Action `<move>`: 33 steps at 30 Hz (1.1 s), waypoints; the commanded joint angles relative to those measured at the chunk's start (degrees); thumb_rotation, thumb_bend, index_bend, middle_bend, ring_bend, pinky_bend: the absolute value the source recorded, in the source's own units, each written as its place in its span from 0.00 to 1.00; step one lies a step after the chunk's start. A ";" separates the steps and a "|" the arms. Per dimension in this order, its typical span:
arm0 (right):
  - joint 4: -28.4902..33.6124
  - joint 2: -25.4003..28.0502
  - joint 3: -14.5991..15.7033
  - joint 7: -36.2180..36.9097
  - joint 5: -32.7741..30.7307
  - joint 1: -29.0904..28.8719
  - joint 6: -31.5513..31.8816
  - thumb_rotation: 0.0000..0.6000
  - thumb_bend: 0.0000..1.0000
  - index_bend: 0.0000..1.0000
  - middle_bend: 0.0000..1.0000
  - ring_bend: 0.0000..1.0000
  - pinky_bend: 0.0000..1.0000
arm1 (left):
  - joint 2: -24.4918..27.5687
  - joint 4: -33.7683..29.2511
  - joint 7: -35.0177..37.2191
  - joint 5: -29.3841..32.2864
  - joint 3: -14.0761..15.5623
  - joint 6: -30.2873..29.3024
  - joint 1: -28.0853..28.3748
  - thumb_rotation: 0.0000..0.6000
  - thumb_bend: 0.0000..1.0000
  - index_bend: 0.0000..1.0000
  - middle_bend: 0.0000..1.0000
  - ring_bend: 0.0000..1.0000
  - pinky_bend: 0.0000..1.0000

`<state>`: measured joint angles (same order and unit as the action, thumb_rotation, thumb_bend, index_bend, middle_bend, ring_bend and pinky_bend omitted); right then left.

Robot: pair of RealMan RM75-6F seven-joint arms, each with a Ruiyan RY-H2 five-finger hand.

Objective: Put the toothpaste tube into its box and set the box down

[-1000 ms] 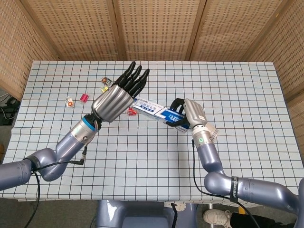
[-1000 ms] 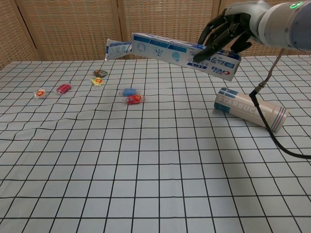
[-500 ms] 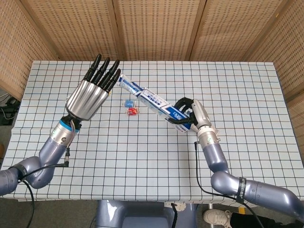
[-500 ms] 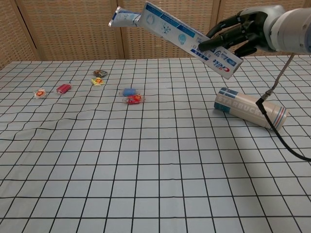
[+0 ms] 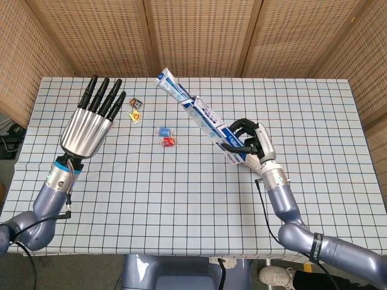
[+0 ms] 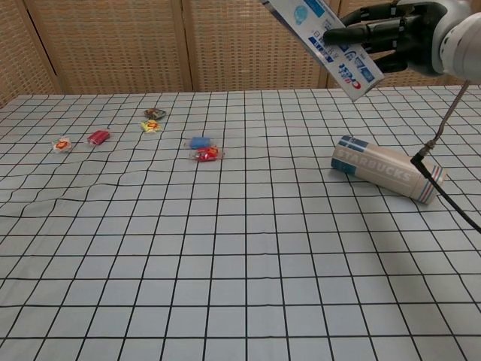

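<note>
Gripping the lower end of the toothpaste box (image 5: 208,121), the right hand (image 5: 249,144) has its dark fingers (image 6: 361,31) wrapped around the carton and holds it raised off the table (image 5: 199,199). The left hand (image 5: 91,124) is raised over the table's left side with its fingers straight, slightly apart and pointing away from the robot; it holds and touches nothing.

The box's long axis runs on a diagonal. In the head view its gripped end lies toward the right hand and its free end points up and to the left, toward the far edge of the table. At that free end a short length of the toothpaste tube (image 5: 164,77) protrudes from the carton.

The head view shows both hands and the full length of the box. The chest view shows only the right hand and the box's lower end, cut off by the top edge; the left hand is outside it. It also shows a cylindrical cup (image 6: 387,169) lying on its side at the right. Small wrapped sweets (image 6: 204,148) lie scattered at the left.
</note>
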<state>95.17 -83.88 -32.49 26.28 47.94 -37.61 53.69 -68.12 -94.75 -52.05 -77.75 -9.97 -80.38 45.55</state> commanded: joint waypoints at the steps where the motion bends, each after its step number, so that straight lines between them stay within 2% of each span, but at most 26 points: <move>1: -1.14 -1.00 -1.09 5.27 2.73 1.72 0.37 1.00 0.27 0.79 0.59 0.59 0.64 | -0.52 0.69 1.16 -0.16 0.41 -0.59 -1.20 1.00 0.31 0.14 0.00 0.02 0.02; 8: -2.66 -2.46 -3.93 17.63 3.89 3.96 -0.96 1.00 0.27 0.79 0.59 0.59 0.64 | -0.70 2.00 2.02 -1.18 0.18 -0.65 -2.34 1.00 0.31 0.14 0.00 0.02 0.02; 22: -3.81 -3.44 -8.44 28.68 4.20 5.57 -1.41 1.00 0.27 0.80 0.59 0.60 0.64 | -1.29 2.80 1.93 -1.82 -0.59 1.08 -3.03 1.00 0.31 0.15 0.00 0.02 0.02; 28: -4.97 -2.98 -7.88 26.52 4.79 4.64 -1.58 1.00 0.27 0.80 0.60 0.60 0.64 | -1.61 3.31 2.13 -2.12 -0.90 1.69 -3.40 1.00 0.31 0.15 0.00 0.02 0.02; 33: -6.73 -3.20 -3.89 19.32 6.78 4.44 1.07 1.00 0.27 0.80 0.60 0.60 0.64 | -2.00 3.84 2.67 -2.06 -0.66 2.44 -3.91 1.00 0.31 0.15 0.00 0.03 0.03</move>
<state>89.45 -86.94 -38.44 48.63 53.54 -33.04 53.23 -70.07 -90.95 -49.43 -79.84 -10.66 -78.00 41.70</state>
